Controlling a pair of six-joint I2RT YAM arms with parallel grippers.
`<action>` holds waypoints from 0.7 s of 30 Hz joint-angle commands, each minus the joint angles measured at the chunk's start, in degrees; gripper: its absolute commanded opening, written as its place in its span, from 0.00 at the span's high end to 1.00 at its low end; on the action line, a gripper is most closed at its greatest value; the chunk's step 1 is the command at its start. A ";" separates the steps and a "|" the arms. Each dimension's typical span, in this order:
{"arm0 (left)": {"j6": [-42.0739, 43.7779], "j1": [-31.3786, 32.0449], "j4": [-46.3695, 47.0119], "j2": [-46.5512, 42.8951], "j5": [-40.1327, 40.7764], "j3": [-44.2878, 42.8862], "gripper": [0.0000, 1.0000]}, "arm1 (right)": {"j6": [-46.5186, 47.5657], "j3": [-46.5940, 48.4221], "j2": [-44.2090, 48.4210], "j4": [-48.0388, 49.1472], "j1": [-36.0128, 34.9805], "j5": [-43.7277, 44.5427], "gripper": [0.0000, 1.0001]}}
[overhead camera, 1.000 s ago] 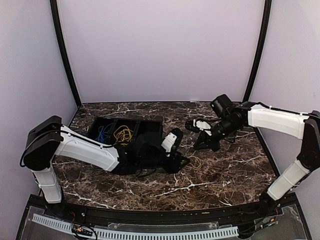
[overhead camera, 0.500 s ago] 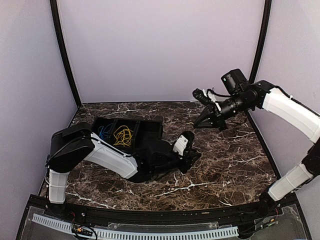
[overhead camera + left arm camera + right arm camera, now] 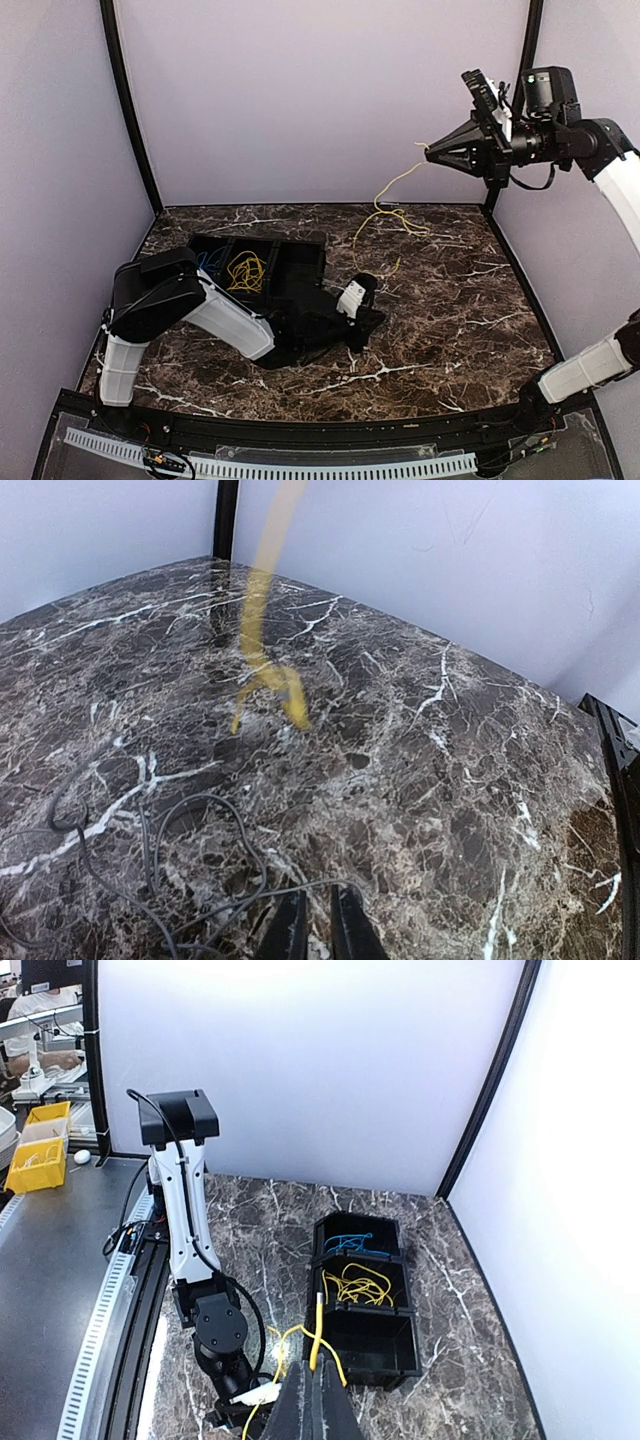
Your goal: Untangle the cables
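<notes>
Dark marble with white veins covers the table (image 3: 450, 330), closed in by pale lilac walls. High up near the right wall, the right fingers (image 3: 435, 152) are pressed together on one end of a yellow cable (image 3: 385, 212). It hangs from them in a loose, kinked line, its lower end down near the marble around the middle; I cannot tell whether it touches. Down low, the left arm lies stretched across the table with the left fingers (image 3: 292, 932) almost together, only a slim gap showing. A thin black cable (image 3: 150, 845) loops on the marble right at their tips, and I cannot tell whether they pinch it. Behind that arm sits a black tray (image 3: 300, 243) with three compartments: a blue cable (image 3: 207, 264) in the left one, a yellow coil (image 3: 245, 270) in the middle one, and the right one too dark to read.
</notes>
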State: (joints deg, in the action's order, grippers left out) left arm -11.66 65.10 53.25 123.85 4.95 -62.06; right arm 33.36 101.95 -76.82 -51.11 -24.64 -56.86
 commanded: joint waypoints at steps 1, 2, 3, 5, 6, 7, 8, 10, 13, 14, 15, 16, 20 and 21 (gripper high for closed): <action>-1.94 -0.33 1.95 -1.25 -1.51 1.74 0.90 | -4.83 2.48 2.99 5.57 1.59 -1.23 1.00; -2.24 -0.33 2.12 -1.31 -1.65 1.98 0.90 | -5.30 3.37 3.33 5.92 1.80 -0.87 1.00; -2.41 -0.33 2.29 -1.37 -1.68 2.48 0.90 | -5.66 4.23 3.65 6.33 1.99 -0.55 1.00; -3.07 -0.33 3.60 -1.90 -2.80 3.56 0.89 | -6.70 4.93 4.10 7.27 2.38 0.28 1.00; -3.22 -0.33 4.31 -2.75 -3.48 4.88 0.89 | -7.10 4.75 4.22 7.60 2.45 0.71 1.00; -3.62 -0.28 6.40 -3.31 -4.52 5.70 0.86 | -7.35 3.87 4.38 7.94 2.49 1.16 1.00; -3.84 -0.26 7.60 -4.62 -5.96 7.34 0.85 | -7.55 2.81 4.68 8.33 2.54 1.67 1.00; -4.54 0.07 10.79 -7.28 -8.32 10.05 0.77 | -7.52 0.15 5.39 9.29 2.52 2.45 1.00; -7.98 0.60 15.36 -11.48 -9.14 13.53 0.65 | -7.35 -3.90 6.80 10.61 2.50 3.23 1.00; -8.84 0.67 16.08 -13.89 -9.16 15.26 0.62 | -7.24 -4.76 7.03 10.67 2.50 3.41 1.00; -9.92 0.91 17.60 -16.32 -8.84 16.12 0.58 | -7.17 -5.42 7.27 10.68 2.51 3.54 1.00; -10.20 1.37 18.08 -17.61 -8.21 17.99 0.57 | -7.03 -6.05 7.43 10.61 2.52 3.78 1.00; -11.51 2.16 16.01 -25.75 -2.91 21.58 0.53 | -6.25 -8.05 8.18 10.51 2.54 4.81 1.00; -11.69 2.15 13.41 -28.38 -2.13 21.87 0.53 | -6.06 -8.49 8.26 10.44 2.59 4.98 1.00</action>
State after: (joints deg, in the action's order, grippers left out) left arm -20.84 66.72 66.41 103.42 -0.99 -42.50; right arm 26.96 94.67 -70.28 -42.81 -22.41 -53.23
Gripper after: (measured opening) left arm 0.466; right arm 0.009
